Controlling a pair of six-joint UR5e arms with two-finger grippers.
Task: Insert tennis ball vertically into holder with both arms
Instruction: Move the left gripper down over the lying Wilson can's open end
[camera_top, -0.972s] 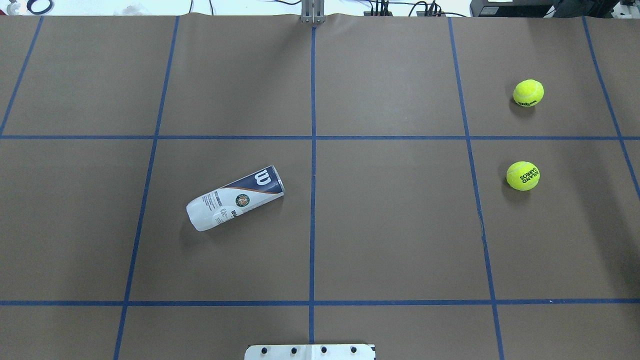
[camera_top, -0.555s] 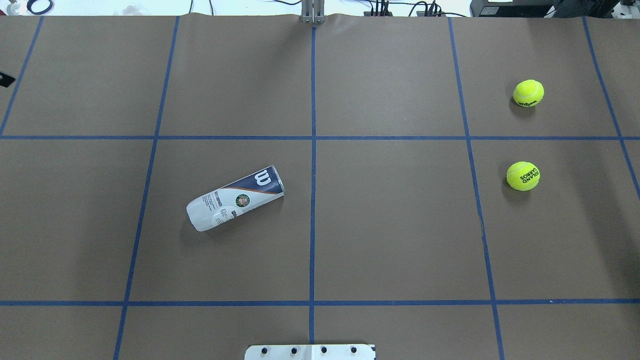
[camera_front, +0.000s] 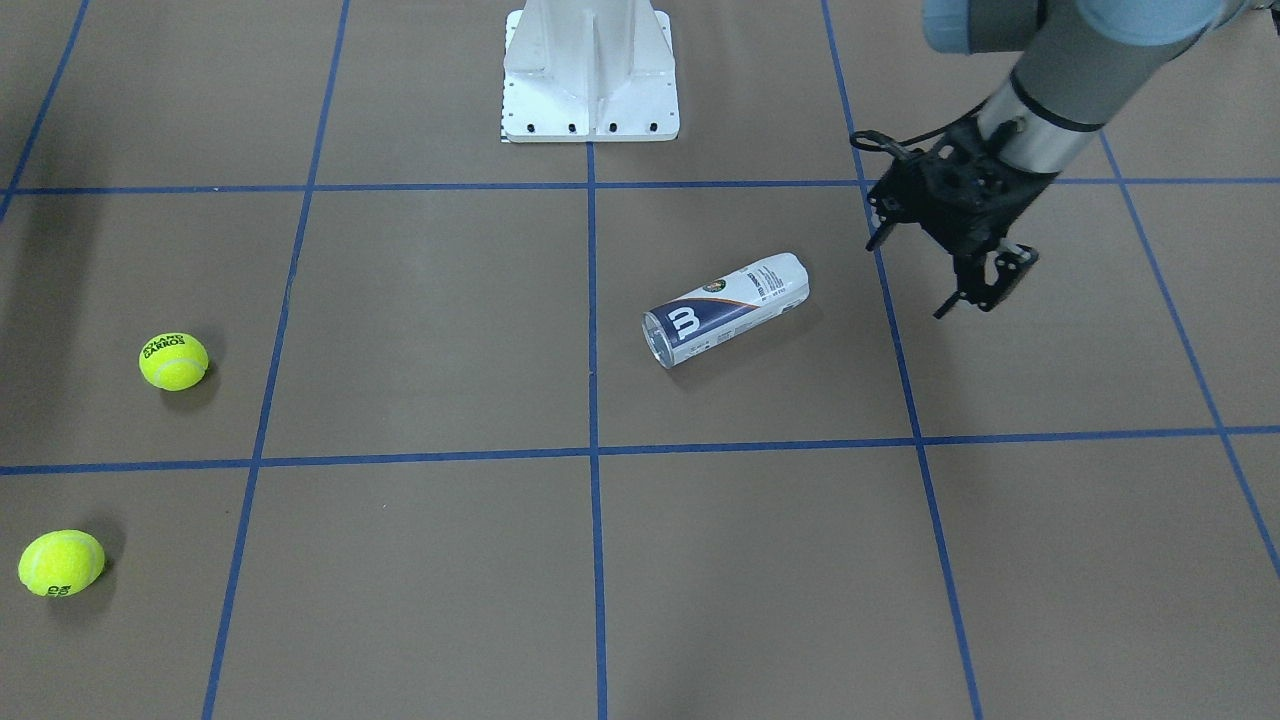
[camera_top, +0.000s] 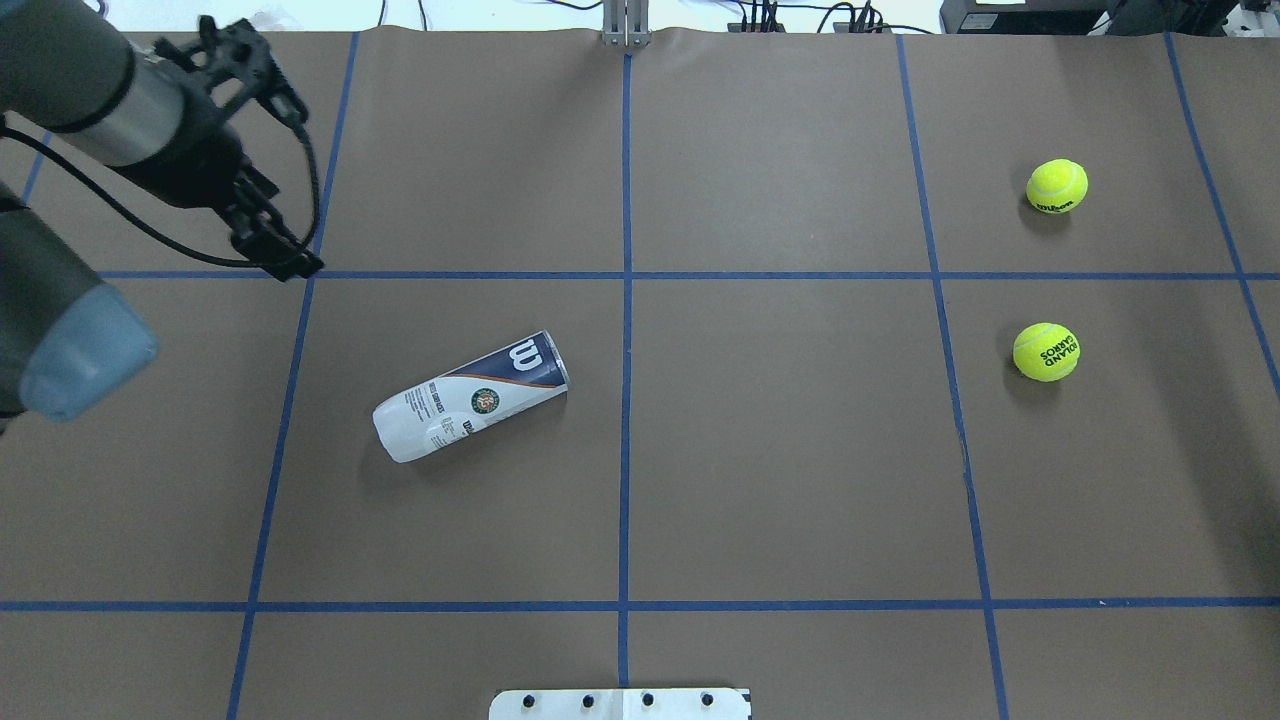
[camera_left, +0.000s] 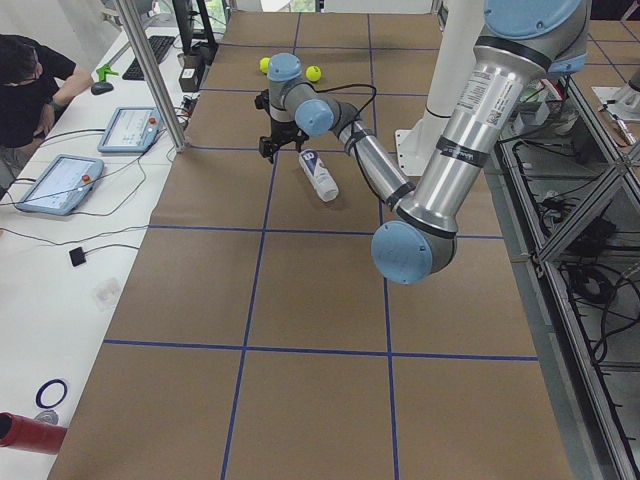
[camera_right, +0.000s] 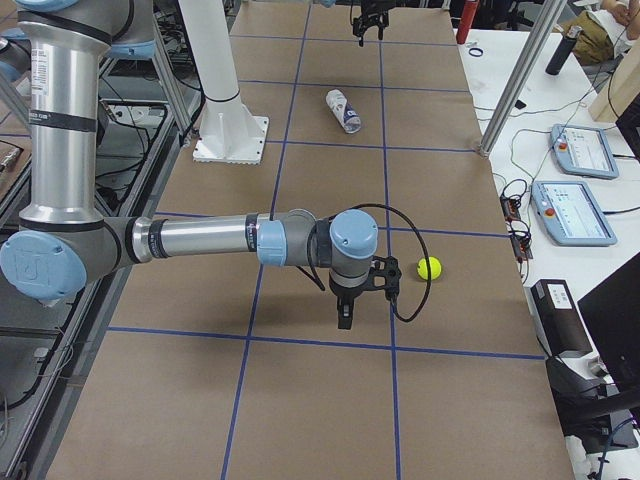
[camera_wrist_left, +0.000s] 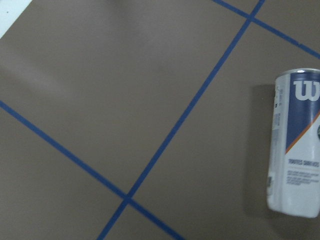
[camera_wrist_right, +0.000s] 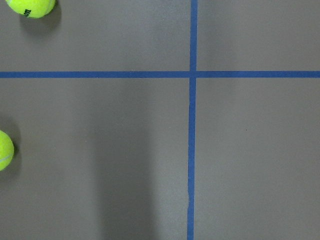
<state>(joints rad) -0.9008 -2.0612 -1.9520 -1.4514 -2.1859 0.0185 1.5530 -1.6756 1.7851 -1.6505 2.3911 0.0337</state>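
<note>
Left arm has come into the overhead view since a second ago; counter contents unmoved

- Holder (camera_top: 470, 397): lying on its side, left of the centre tape line, skewed to the grid. Navy "W" end points away from the robot and looks like the open mouth; white end nearer the robot. Nothing inside that I can see.
- Two tennis balls on the robot's right half, well apart from the holder: far tennis ball (camera_top: 1056, 186) and the "Roland Garros" ball (camera_top: 1046, 351), each resting loose.
- Left hand (camera_top: 300, 185): fingers spread, released, empty, above the counter beyond the holder and apart from it.
- Right hand (camera_right: 367, 310): low over the counter near a ball, touching nothing; released.

Risks, as I judge them:
- The can may roll or skid if one finger meets it first.
- Its thin wall may buckle under a hard squeeze.
- A ball may roll off when nudged.
- An off-centre drop could jam at the rim or tip the can
</note>
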